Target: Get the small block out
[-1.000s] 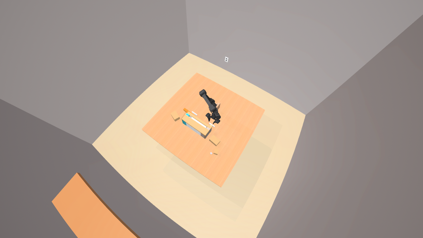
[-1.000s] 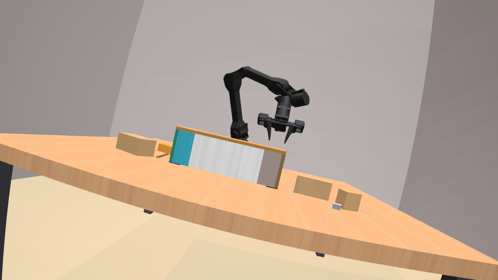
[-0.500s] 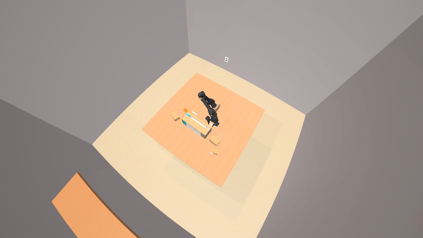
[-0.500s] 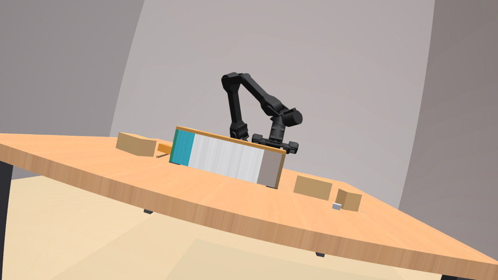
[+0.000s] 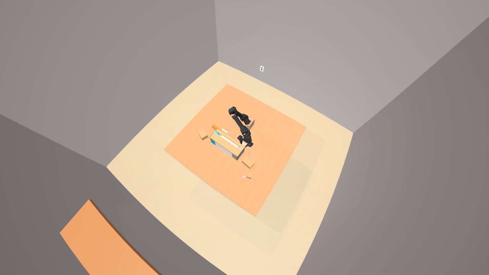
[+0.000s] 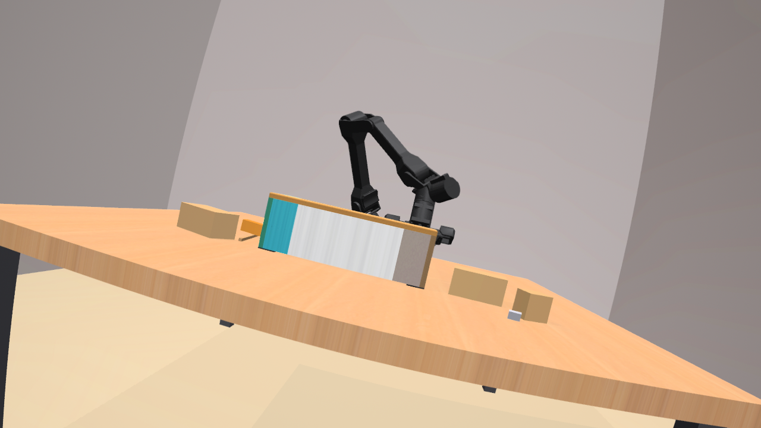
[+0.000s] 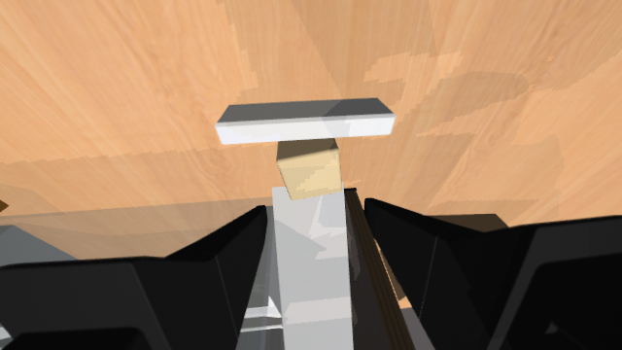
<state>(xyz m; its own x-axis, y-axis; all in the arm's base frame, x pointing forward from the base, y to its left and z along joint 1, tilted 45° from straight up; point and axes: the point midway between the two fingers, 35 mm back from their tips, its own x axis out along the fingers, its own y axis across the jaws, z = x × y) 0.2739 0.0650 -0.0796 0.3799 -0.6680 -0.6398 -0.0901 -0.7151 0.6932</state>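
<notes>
The small pale yellow block point(image 7: 311, 175) is outside the box, at the low end of a light grey ramp point(image 7: 313, 272) and close to a white bar point(image 7: 306, 128). The clear-fronted box point(image 5: 224, 150) point(image 6: 345, 239) stands upright, with a teal panel at its left end and a grey-brown one at its right. My gripper point(image 7: 316, 209) point(image 5: 243, 143) is open and empty, low behind the box's right end. In the wrist view its fingertips stand either side of the ramp, just short of the block. In the exterior view the box hides the fingertips and block.
A wooden block point(image 5: 202, 133) point(image 6: 207, 220) stands left of the box, another point(image 5: 248, 161) point(image 6: 477, 287) to its right. Beyond are a smaller wooden piece point(image 5: 249, 177) point(image 6: 534, 305) and a small grey cube point(image 5: 243, 176) point(image 6: 513, 315). An orange block point(image 5: 214, 127) point(image 6: 251, 227) and a white bar point(image 5: 224, 130) lie behind.
</notes>
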